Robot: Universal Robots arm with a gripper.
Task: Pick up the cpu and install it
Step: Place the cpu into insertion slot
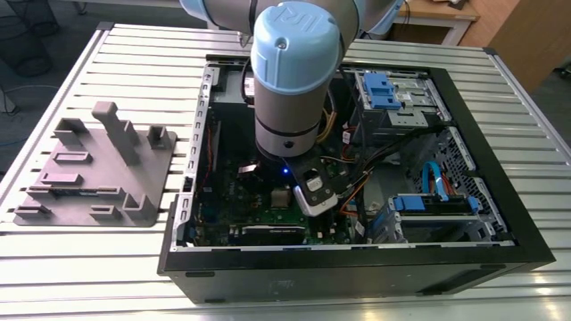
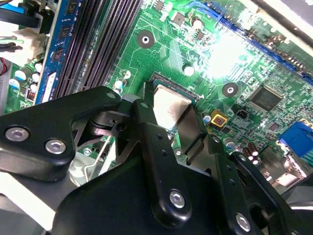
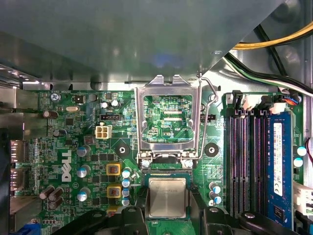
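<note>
My claw (image 2: 172, 117) is clamped on the cpu (image 3: 167, 197) — 2 fingers (image 2: 146, 132) against its sides — holding it flat at the socket on the green motherboard (image 3: 73, 147), just beside the open metal frame (image 3: 168, 122), inside the computer case (image 1: 357, 274).

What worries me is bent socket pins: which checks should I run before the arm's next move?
1. Small silvery-grey square cpu held between the fingers of the black gripper: ok.
2. Silver metal socket frame swung open, off the cpu: ok.
3. Cpu edges parallel with the dark socket rim, in the first wrist view: ok.
4. Cpu seated flat in the socket: cannot tell.
5. Yellow cable away from the socket: ok.
</note>
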